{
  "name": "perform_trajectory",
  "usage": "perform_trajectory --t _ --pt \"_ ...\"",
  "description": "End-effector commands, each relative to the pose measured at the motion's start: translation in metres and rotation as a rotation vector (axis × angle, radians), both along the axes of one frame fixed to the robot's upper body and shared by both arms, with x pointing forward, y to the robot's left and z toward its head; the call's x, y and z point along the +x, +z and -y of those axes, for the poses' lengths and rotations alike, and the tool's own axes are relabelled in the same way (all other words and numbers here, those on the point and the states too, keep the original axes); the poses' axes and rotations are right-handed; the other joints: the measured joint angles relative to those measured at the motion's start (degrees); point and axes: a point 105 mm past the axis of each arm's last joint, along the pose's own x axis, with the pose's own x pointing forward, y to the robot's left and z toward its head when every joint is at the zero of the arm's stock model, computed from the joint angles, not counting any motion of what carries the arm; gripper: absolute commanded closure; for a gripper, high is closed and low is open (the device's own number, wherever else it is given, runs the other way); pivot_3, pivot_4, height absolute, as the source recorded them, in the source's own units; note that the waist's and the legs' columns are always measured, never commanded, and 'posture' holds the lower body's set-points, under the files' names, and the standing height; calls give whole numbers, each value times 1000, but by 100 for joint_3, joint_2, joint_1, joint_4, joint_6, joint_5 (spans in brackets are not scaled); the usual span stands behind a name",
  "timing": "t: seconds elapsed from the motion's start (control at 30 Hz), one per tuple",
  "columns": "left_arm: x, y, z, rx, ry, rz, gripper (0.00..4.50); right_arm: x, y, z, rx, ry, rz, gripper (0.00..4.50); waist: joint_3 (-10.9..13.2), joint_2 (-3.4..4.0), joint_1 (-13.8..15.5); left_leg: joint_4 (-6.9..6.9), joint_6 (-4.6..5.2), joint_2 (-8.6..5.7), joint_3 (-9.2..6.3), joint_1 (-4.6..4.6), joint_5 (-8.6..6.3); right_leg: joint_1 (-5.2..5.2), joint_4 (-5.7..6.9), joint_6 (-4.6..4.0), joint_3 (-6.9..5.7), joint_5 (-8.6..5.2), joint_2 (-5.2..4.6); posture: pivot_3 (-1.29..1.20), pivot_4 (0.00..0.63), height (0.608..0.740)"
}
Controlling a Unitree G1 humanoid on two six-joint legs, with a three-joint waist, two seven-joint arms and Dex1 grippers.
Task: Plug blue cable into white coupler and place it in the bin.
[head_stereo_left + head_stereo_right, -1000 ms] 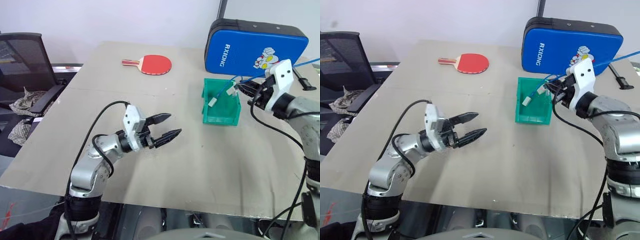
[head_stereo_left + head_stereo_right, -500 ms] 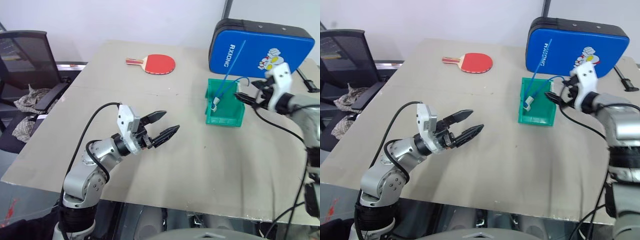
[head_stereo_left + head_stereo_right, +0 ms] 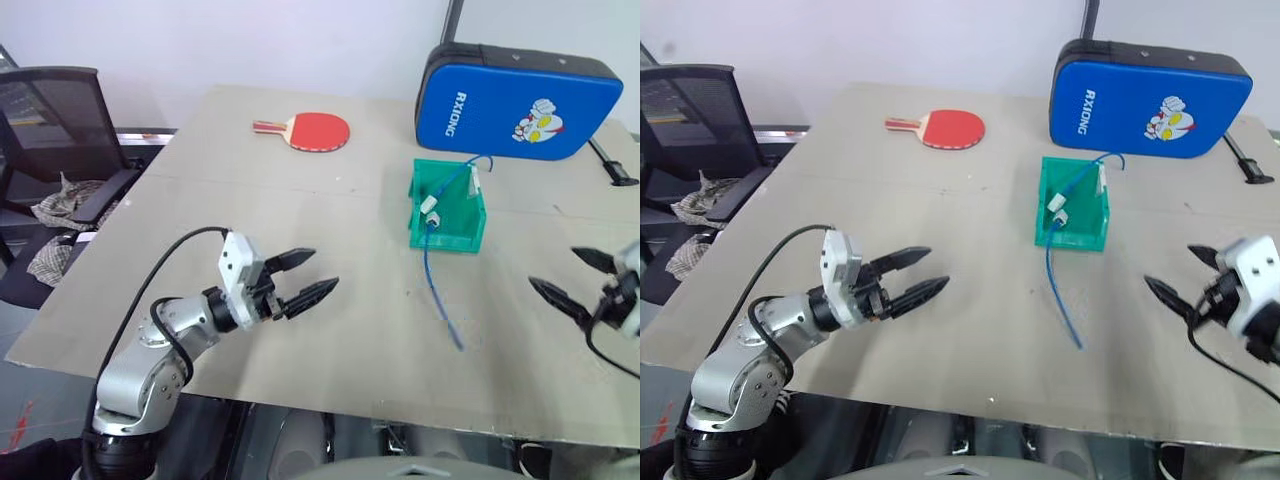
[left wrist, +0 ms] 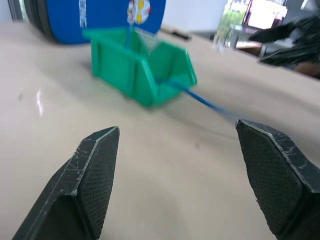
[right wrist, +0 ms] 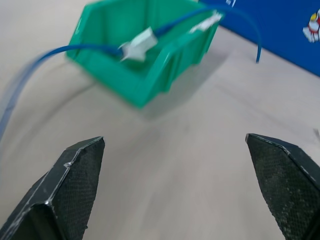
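One bin (image 3: pixel 450 232), one blue cable (image 3: pixel 437 290), one white coupler (image 3: pixel 431 206) — left tool (image 3: pixel 305 275) and right tool (image 3: pixel 572 277) both spread, empty.

White lettering, seemingly "RXIONG", on the blue case (image 3: pixel 520 100) beside a cartoon print

The small green plastic bin (image 3: pixel 448 215) looks smooth and a bit shiny. The flat beige worktop (image 3: pixel 330 330) looks smooth with a soft shine. The black end effector fingers (image 4: pixel 92 187) look rough and dotted.
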Motion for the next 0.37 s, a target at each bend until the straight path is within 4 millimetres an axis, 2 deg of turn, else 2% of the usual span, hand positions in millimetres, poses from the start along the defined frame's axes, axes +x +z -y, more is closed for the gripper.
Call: perform_trajectory --t 0.03,0.17,0.37 --pt "-5 2 -16 27 10 25 685 -21 13 -1 -95 34 71 35 2 1 4 -2 0 0 0 0 0 0 -1 -1 0 -1 0 0 150 729" --pt "-11 -13 -34 75 52 -18 685 -43 2 8 -113 14 20 35 5 8 -5 -1 -14 2 4 5 -8 0 -3 -3 3 -2 -8 0 150 729" --pt "-15 -22 -43 87 70 -56 685 -55 -8 17 -126 -1 -17 35 11 11 3 -3 -28 2 1 7 -18 -5 -8 -6 0 -4 -15 0 150 729"
